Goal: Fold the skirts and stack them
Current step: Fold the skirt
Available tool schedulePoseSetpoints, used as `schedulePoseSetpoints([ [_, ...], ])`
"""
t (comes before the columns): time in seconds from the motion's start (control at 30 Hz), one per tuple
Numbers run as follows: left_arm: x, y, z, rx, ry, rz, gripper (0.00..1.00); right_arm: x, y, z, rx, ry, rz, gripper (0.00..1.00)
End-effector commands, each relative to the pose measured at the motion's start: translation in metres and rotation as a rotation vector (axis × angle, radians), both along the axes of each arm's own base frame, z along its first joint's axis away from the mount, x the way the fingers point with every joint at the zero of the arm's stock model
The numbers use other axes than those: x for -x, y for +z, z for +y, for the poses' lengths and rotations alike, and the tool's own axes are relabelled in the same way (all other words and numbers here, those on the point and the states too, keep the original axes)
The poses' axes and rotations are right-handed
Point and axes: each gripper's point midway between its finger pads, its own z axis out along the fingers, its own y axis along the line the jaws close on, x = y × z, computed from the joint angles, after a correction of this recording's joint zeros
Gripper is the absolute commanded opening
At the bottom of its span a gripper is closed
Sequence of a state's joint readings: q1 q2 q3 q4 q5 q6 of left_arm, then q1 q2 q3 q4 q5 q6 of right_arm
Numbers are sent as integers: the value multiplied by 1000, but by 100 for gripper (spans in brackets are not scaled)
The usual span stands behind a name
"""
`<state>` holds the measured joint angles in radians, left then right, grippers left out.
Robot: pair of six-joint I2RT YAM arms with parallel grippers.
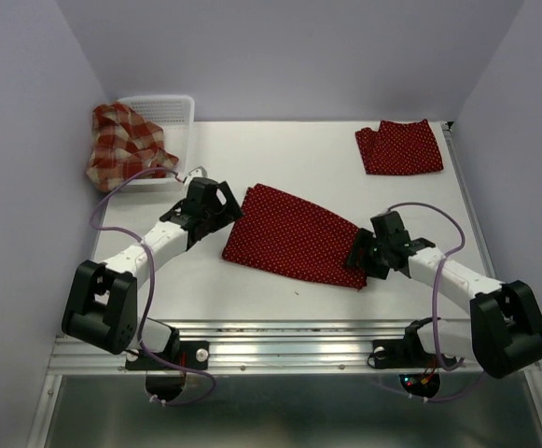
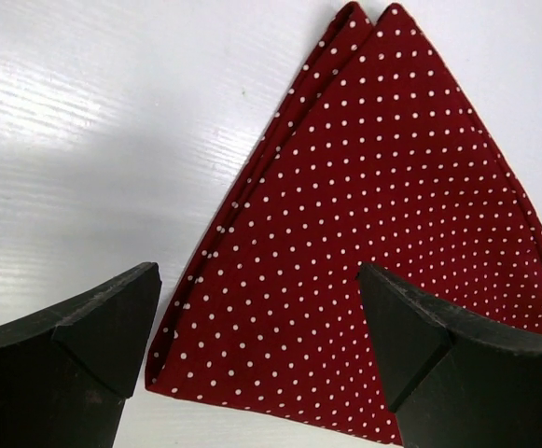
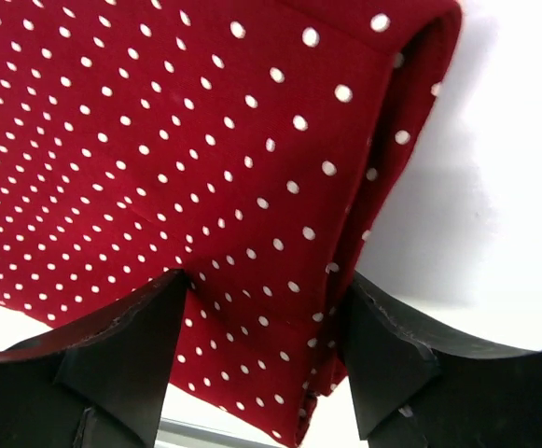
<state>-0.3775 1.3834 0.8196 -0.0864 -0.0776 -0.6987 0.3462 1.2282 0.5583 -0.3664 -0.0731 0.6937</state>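
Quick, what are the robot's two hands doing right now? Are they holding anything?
Left gripper: open, holding nothing.
Right gripper: open, jaws either side of the edge of the polka-dot skirt, not pinching it.

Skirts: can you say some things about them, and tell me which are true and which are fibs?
1. The plaid skirt lies flat between the arms. False: it is draped over the basket at the far left.
2. The middle skirt is red with white dots. True.
3. The far skirt is stacked on the middle skirt. False: they lie apart.
4. The far skirt is dotted too. True.
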Motion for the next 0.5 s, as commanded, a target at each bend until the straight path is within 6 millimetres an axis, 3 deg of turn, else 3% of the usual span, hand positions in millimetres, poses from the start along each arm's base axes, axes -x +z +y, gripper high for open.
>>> schedulePoseSetpoints([
  [0.0, -21, 33, -5, 8, -41, -124, 99, 10, -17, -4, 6, -6, 38, 70],
  [0.13, -21, 30, -7, 33, -42, -131, 99, 18, -23, -10, 19, -33, 44, 69],
  [0.17, -21, 29, -8, 37, -43, -133, 99, 18, -23, -14, 30, -41, 34, 65],
  [0.47, -20, 25, -11, 38, -64, -124, 99, 3, -34, -18, 59, -63, 11, 57],
])
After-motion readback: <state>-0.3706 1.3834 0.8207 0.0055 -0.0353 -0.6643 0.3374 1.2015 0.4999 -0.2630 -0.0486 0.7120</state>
